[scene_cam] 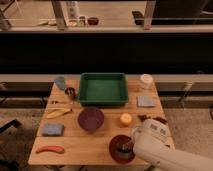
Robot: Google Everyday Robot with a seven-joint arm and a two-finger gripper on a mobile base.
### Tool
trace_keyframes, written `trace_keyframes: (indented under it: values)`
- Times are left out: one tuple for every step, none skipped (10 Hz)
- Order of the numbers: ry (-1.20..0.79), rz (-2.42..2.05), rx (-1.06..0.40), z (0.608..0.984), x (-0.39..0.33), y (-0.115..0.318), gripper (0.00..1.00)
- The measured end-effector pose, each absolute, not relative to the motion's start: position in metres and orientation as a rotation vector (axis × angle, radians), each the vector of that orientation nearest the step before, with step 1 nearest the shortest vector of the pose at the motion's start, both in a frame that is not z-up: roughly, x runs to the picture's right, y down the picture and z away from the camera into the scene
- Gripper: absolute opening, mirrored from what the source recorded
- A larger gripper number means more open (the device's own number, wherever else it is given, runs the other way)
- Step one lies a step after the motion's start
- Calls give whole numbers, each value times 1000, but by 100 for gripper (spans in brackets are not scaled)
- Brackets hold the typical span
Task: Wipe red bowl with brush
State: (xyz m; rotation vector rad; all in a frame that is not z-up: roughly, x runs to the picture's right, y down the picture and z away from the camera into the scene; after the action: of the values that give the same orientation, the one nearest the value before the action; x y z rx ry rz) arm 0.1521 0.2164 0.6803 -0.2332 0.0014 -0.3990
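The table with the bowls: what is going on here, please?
A robot arm reaches in over the front right corner of the table. Its gripper is over the red bowl near the front edge. The purple bowl, the green tray and the banana lie apart from it.

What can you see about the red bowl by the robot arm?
The red bowl is round and shallow, dark red with a darker inside; what it is made of is hard to tell. It sits upright near the front edge of the wooden table, right of the middle. The blackish thing over it is the robot's gripper. The robot's tool reaches over its right side from the white arm.
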Motion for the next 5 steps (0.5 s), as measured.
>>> trace_keyframes:
  values:
    - [15, -412, -219, 677, 151, 217, 0]
    - [25, -430, -204, 675, 147, 219, 0]
    - [38, -445, -202, 675, 147, 221, 0]
    - [49, -465, -196, 676, 143, 223, 0]
    - [59, -485, -191, 680, 140, 225, 0]
